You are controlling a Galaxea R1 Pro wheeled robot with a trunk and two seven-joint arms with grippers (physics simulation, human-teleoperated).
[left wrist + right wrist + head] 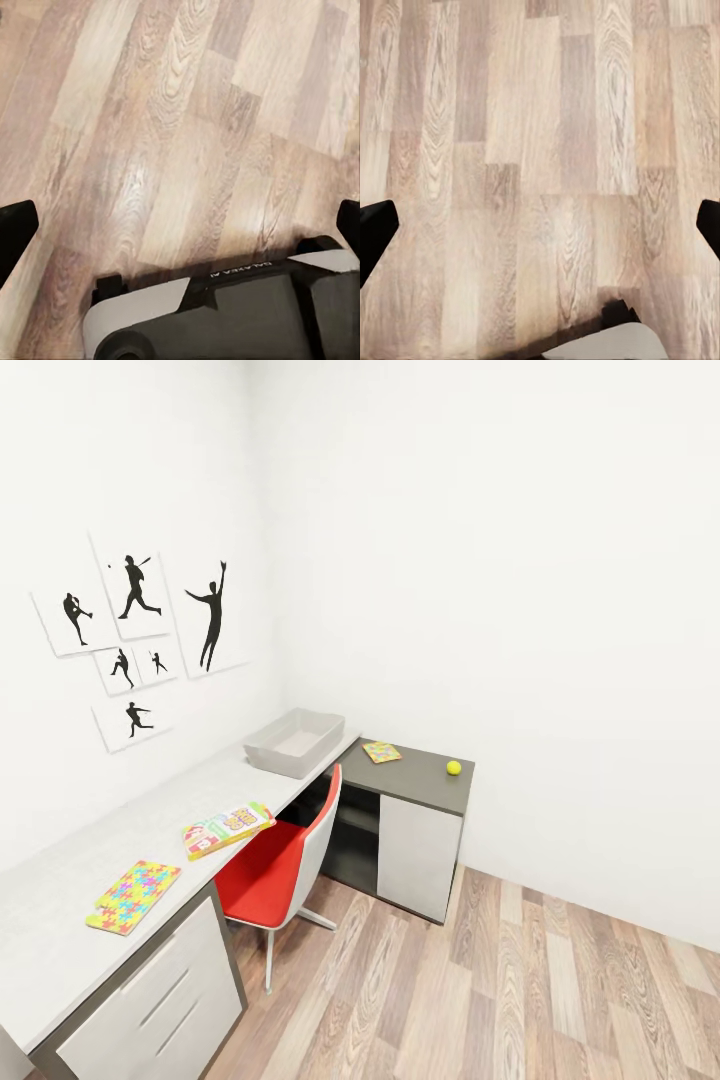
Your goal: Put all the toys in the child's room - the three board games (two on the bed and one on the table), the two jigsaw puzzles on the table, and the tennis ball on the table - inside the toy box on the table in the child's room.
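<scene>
The light grey toy box (295, 743) stands at the far end of the pale grey table (60, 940) and looks bare inside. On the table lie a long red, yellow and green board game (228, 829) and, nearer me, a jigsaw puzzle (133, 896). A second jigsaw puzzle (382, 752) and the yellow-green tennis ball (454, 767) rest on the lower dark grey cabinet (420, 780) past the table's end. The bed is out of view. My left gripper (180, 229) and right gripper (540, 229) hang open over the wooden floor, holding nothing.
A red and white swivel chair (275, 870) is tucked at the table between the drawer unit (160, 1000) and the cabinet. Baseball silhouette pictures (135, 645) hang on the left wall. Wooden floor (520, 990) spreads to the right. My own base (225, 315) shows below the left gripper.
</scene>
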